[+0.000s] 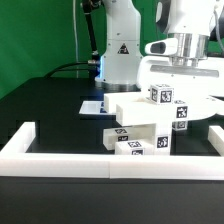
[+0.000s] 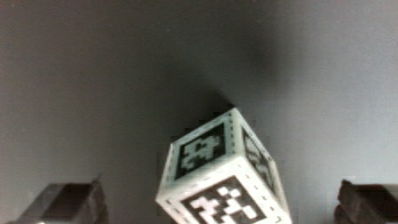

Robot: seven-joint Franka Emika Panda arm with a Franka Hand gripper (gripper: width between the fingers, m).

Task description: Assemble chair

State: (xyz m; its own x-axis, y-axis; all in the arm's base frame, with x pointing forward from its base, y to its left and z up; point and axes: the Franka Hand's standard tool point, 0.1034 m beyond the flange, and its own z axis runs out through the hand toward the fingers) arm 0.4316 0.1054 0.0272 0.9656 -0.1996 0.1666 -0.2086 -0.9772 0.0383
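Wrist view: blurred tagged post (image 2: pixel 222 170), fingers (image 2: pixel 71 203) cut off at picture's edge.

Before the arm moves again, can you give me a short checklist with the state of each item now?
1. Gripper open: ok.
2. Nothing held between the fingers: ok.
3. Post lies between the fingers in the wrist view: ok.
4. Fingers touching the post: cannot tell.
5. Other chair parts inside the border wall: ok.
6. Path down to the post free: cannot tell.
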